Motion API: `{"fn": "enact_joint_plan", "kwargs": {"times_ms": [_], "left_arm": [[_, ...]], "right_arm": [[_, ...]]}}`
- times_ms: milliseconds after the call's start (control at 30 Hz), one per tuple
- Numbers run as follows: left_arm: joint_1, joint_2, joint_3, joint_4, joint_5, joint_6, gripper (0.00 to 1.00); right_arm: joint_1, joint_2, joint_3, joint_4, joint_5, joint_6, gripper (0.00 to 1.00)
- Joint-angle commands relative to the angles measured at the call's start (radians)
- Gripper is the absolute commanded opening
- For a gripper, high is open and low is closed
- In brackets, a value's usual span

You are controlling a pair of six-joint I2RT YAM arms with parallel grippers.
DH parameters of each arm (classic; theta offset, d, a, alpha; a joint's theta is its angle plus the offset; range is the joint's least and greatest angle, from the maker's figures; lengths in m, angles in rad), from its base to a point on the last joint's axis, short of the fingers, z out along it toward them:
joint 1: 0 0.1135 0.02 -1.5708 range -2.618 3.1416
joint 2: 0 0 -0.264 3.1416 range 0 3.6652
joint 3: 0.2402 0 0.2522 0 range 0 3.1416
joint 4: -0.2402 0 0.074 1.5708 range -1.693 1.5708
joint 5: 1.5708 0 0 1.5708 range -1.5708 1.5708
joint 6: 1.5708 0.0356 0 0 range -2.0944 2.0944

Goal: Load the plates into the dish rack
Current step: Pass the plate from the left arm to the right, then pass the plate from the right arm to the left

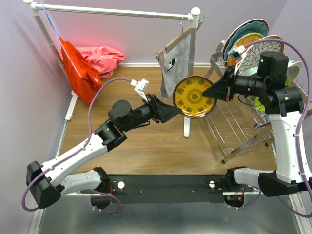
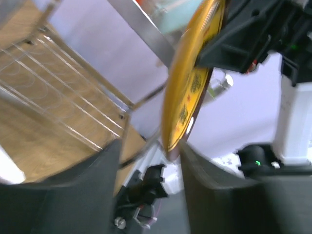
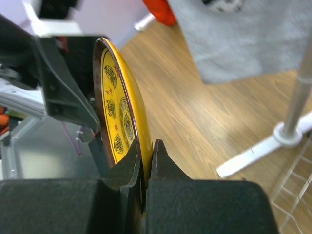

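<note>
While several plates (image 1: 249, 41) already stand in the dish rack (image 1: 234, 127), the yellow-brown patterned plate (image 1: 195, 96) hangs unracked by its right edge, pinched by the right gripper (image 1: 215, 91), the left gripper (image 1: 173, 111) parted around its rim.

left arm (image 1: 92, 144): stretched forward and right, wrist level | left fingers (image 2: 73, 195): spread apart | right arm (image 1: 286, 141): upright, elbow high, wrist pointing left | right fingers (image 3: 122, 178): pinched on yellow plate (image 3: 113, 109) rim

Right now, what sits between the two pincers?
The yellow patterned plate, seen from above: right pincer shut on its rim, left pincer open around the opposite edge.
</note>
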Motion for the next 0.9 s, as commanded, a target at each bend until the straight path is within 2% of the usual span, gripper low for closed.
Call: {"fn": "enact_joint_plan", "kwargs": {"times_ms": [0,233,367,500,533,600,633,667,700,767,800,833,867], "left_arm": [[-0.006,-0.061,-0.075,0.190,0.117,0.021,0.66],[-0.004,-0.039,-0.016,0.203,0.169,0.030,0.66],[-0.004,0.005,0.044,0.204,0.186,0.007,0.65],[-0.006,0.033,0.084,0.197,0.174,-0.013,0.60],[-0.006,0.037,0.092,0.190,0.169,-0.013,0.49],[-0.009,0.057,0.129,0.146,0.168,0.001,0.33],[-0.010,0.062,0.142,0.125,0.157,0.012,0.13],[-0.013,0.065,0.167,0.103,0.149,0.027,0.02],[-0.018,0.063,0.178,0.059,0.137,0.056,0.00],[-0.020,0.048,0.195,0.028,0.110,0.091,0.00],[-0.020,0.042,0.202,0.004,0.102,0.107,0.00],[-0.020,0.037,0.210,-0.015,0.074,0.146,0.00],[-0.023,0.027,0.234,-0.036,0.060,0.165,0.00]], "right_arm": [[0.008,-0.028,0.031,0.142,-0.181,0.116,0.01],[0.006,-0.054,-0.054,0.214,-0.247,0.149,0.01],[0.008,-0.075,-0.090,0.254,-0.235,0.171,0.01],[0.006,-0.092,-0.097,0.264,-0.217,0.169,0.01],[0.006,-0.095,-0.099,0.270,-0.207,0.168,0.00],[0.008,-0.100,-0.094,0.274,-0.192,0.163,0.01],[0.006,-0.103,-0.088,0.272,-0.178,0.157,0.01],[0.006,-0.106,-0.079,0.272,-0.172,0.154,0.01],[0.008,-0.107,-0.073,0.272,-0.163,0.146,0.01],[0.008,-0.115,-0.061,0.272,-0.138,0.136,0.06],[0.006,-0.118,-0.048,0.272,-0.129,0.119,0.14],[0.006,-0.120,-0.036,0.271,-0.109,0.108,0.36],[0.008,-0.129,-0.025,0.269,-0.097,0.094,0.51]]}}
